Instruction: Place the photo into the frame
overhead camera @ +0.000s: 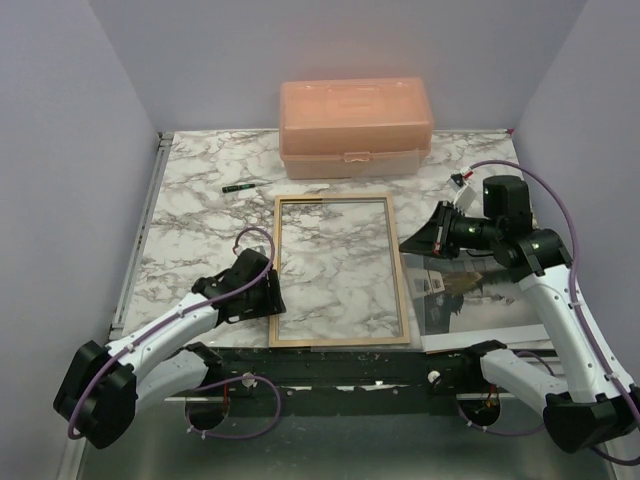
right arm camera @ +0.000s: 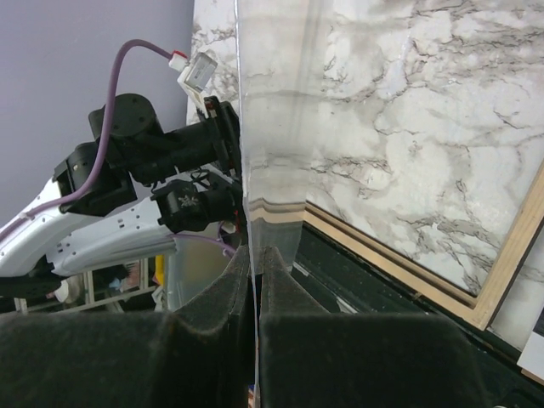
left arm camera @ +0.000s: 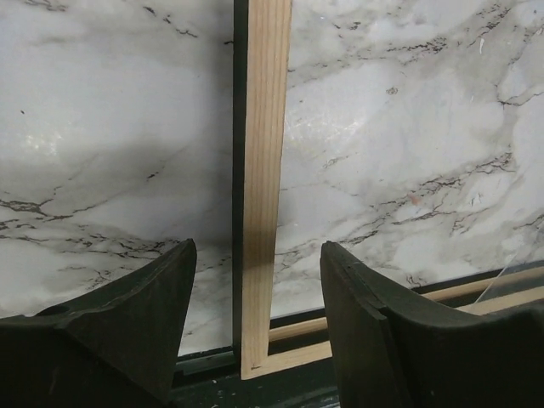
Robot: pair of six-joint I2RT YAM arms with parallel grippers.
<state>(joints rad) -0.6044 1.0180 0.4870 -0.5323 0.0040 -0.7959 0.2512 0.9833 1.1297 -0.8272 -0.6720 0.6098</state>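
Left claw (left arm camera: 255, 255), jaws apart, straddles the frame's (left arm camera: 263, 127) wooden left rail.

Count's easy: one frame (overhead camera: 332, 198), one photo (overhead camera: 462, 310), one clear sheet (right arm camera: 265, 170), one peach plastic box (overhead camera: 355, 125), one green pen (overhead camera: 238, 186).

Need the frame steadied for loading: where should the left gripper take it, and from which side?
The left rail near the near corner, from above: the frame lies flat, wood back up, and that narrow strip fits between the open left gripper's fingers.
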